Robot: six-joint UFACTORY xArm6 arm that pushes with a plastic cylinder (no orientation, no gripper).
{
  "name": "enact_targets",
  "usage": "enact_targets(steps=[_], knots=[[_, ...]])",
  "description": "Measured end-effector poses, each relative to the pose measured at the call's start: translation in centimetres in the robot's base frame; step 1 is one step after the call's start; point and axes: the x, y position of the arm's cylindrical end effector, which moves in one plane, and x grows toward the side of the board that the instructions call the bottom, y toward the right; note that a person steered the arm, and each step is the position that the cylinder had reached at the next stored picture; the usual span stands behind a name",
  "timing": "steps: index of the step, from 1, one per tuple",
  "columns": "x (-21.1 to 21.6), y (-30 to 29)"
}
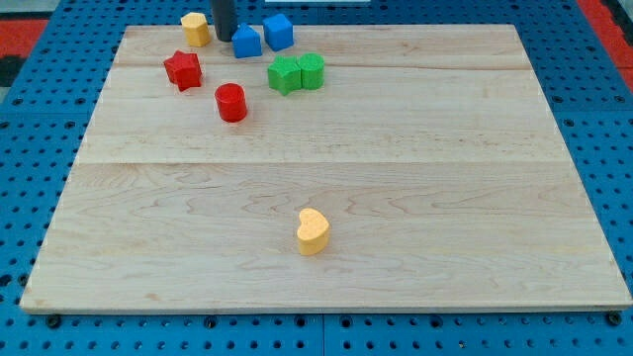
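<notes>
My tip [225, 38] comes down at the view's top left, at the far edge of the wooden board [415, 178]. It stands between a yellow block [196, 29] on its left and a blue block [246, 43] on its right, close to both; contact cannot be made out. A blue cube [279, 31] lies just right of that blue block. Below them sit a red star-shaped block [183, 69], a red cylinder [231, 103], and two green blocks side by side [286, 74] [312, 70].
A yellow heart-shaped block [312, 231] lies alone near the view's bottom centre. The board rests on a blue pegboard surface [30, 198], with red areas in the top corners.
</notes>
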Motion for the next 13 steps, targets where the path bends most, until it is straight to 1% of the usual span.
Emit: enact_targets(steps=[1, 2, 3, 4, 5, 6, 7, 8, 9, 10, 11, 12, 13], knots=[[-1.1, -1.1], [-1.0, -2.6], [1.6, -6.2], [6.6, -6.9], [7.0, -15.5], [3.7, -17.8], [-1.0, -17.6], [-1.0, -16.0], [-0.6, -6.2], [3.2, -2.0], [8.6, -2.0], [12.8, -0.1], [15.7, 3.9]])
